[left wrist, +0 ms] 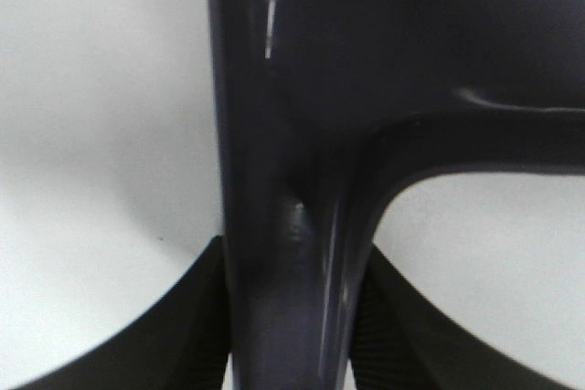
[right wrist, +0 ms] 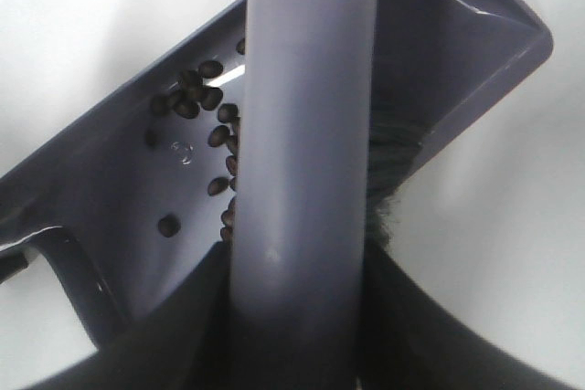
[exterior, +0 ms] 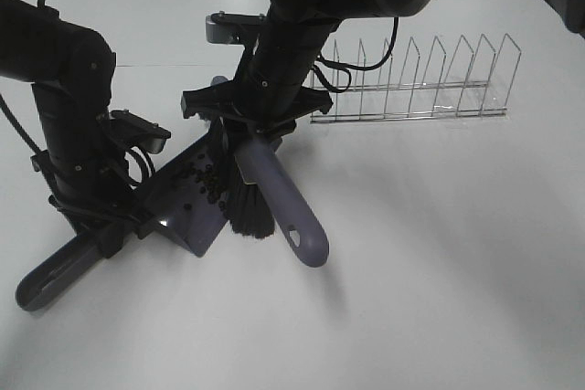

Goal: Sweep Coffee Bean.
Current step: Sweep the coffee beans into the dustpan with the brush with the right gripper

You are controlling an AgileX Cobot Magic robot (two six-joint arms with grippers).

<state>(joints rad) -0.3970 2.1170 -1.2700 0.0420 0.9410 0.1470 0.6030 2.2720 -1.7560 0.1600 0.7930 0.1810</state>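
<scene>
Exterior high puts my left fingers (left wrist: 174,344) at the far left, clamped on the dustpan handle (exterior: 55,276), with the dustpan (exterior: 164,203) lying flat on the white desk (exterior: 439,271). The coffee bean (exterior: 206,180) cluster sits inside the pan, bunched near its open mouth, just beside the brush bristles (exterior: 249,212). Next over, my right fingers (right wrist: 174,353) are clamped on the brush handle (exterior: 288,212). I can't tell whether any stragglers lie on the desk under the bristles, because the handle hides that edge.

My worry is the open mouth. If I tip or lift the pan on the left before the beans are pushed deeper, they could roll back out. A quick pull-away of the brush could flick them out too. Pressing the brush hard against the pan might also twist it in the left grip.

My left arm stands low and nearly upright over the pan handle. My right arm reaches in from the upper right across the middle, wrist pointed down and the brush slanting toward the camera. The wire rack (exterior: 411,89) sits just behind that arm, so a wide swing could clip it.
</scene>
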